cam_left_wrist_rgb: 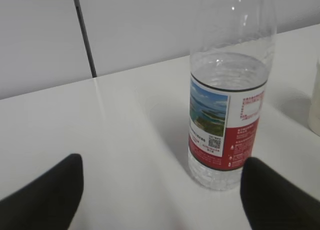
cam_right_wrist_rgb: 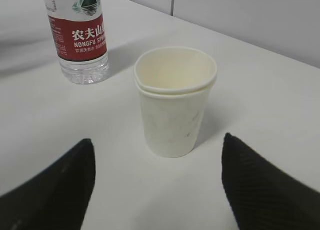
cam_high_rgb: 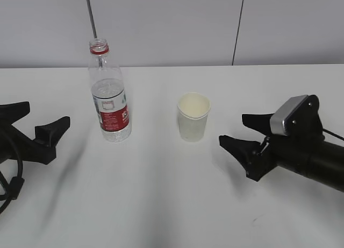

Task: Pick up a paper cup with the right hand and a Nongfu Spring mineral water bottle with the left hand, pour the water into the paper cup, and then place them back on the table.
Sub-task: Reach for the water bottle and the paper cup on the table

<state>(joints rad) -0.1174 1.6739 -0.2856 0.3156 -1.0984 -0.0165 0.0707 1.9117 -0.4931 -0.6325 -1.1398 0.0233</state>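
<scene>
The clear capless water bottle (cam_high_rgb: 109, 94) with a red neck ring and red-and-white label stands upright on the white table (cam_high_rgb: 161, 194), left of centre. It also shows in the left wrist view (cam_left_wrist_rgb: 227, 98) and the right wrist view (cam_right_wrist_rgb: 79, 33). The white paper cup (cam_high_rgb: 193, 117) stands upright right of it, empty, and shows in the right wrist view (cam_right_wrist_rgb: 174, 100). My left gripper (cam_high_rgb: 38, 118) is open, left of the bottle and apart from it; it also shows in its wrist view (cam_left_wrist_rgb: 162, 182). My right gripper (cam_high_rgb: 243, 130) is open, right of the cup and apart from it; it also shows in its wrist view (cam_right_wrist_rgb: 157, 157).
A pale wall with dark vertical seams (cam_high_rgb: 91, 16) stands behind the table's far edge. A black cable (cam_high_rgb: 13, 186) hangs by the left arm at the left edge.
</scene>
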